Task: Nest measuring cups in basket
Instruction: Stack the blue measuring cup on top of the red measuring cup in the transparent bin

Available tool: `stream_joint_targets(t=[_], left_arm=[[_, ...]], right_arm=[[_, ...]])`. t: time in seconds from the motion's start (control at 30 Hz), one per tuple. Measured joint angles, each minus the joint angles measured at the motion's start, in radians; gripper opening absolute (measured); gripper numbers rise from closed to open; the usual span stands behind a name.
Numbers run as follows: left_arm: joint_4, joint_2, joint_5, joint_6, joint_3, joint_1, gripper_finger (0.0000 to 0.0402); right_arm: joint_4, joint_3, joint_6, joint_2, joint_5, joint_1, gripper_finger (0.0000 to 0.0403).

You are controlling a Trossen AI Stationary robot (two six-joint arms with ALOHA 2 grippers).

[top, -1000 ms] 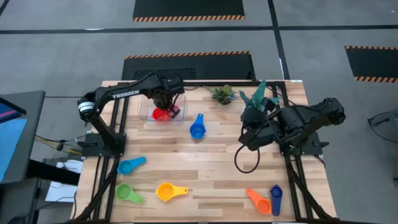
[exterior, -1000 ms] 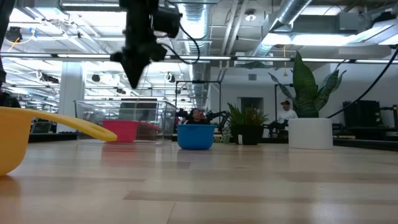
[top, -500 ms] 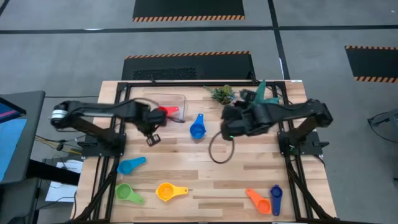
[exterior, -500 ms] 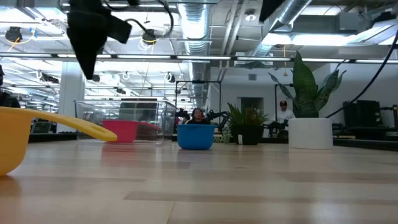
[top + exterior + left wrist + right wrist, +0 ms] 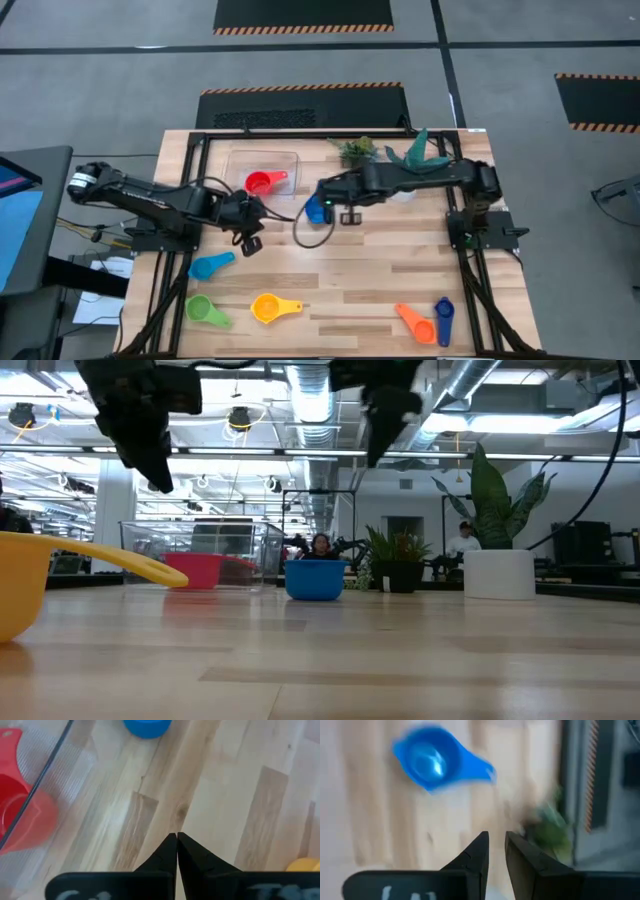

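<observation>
Left claw [image 5: 176, 840]: pressed together with nothing in it. It hangs over bare wood, near the basket's front corner.
Right claw [image 5: 496, 840]: its two fingers are a little apart and hold nothing. It hangs above the tabletop [image 5: 350, 270], just beside the blue cup.
Basket [image 5: 240, 160]: a clear bin at the back of the tabletop, on the left half.
Red cup [image 5: 262, 183]: lying inside the basket, at its front right corner.
Blue cup [image 5: 317, 207]: on the wood to the right of the basket, not touching it. Its handle points to the back.
Light blue cup [image 5: 208, 266]: on the left side, in front of the left claw.
Green cup [image 5: 204, 310]: at the front left.
Yellow cup [image 5: 272, 308]: just right of the green cup, at the front.
Orange cup [image 5: 414, 322]: at the front right.
Dark blue cup [image 5: 444, 320]: right beside the orange cup.
Plants [image 5: 357, 152]: a small one and a big leafy one at the back right.
</observation>
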Motion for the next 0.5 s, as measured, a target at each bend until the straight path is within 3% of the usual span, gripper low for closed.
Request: stream_joint_targets(t=[0.1, 0.27, 0.5], left_arm=[[-0.005, -0.008, -0.001, 0.008, 0.0, -0.022, 0.0], [-0.052, -0.021, -0.008, -0.011, 0.0, -0.051, 0.0], [-0.15, -0.079, -0.109, -0.049, 0.0, -0.103, 0.0]], right_arm=[[0.071, 0.0, -0.071, 0.049, -0.046, -0.003, 0.0085], [0.041, 0.0, -0.081, 0.101, -0.047, -0.003, 0.0085], [0.053, 0.0, -0.159, 0.117, -0.059, -0.037, 0.0085]])
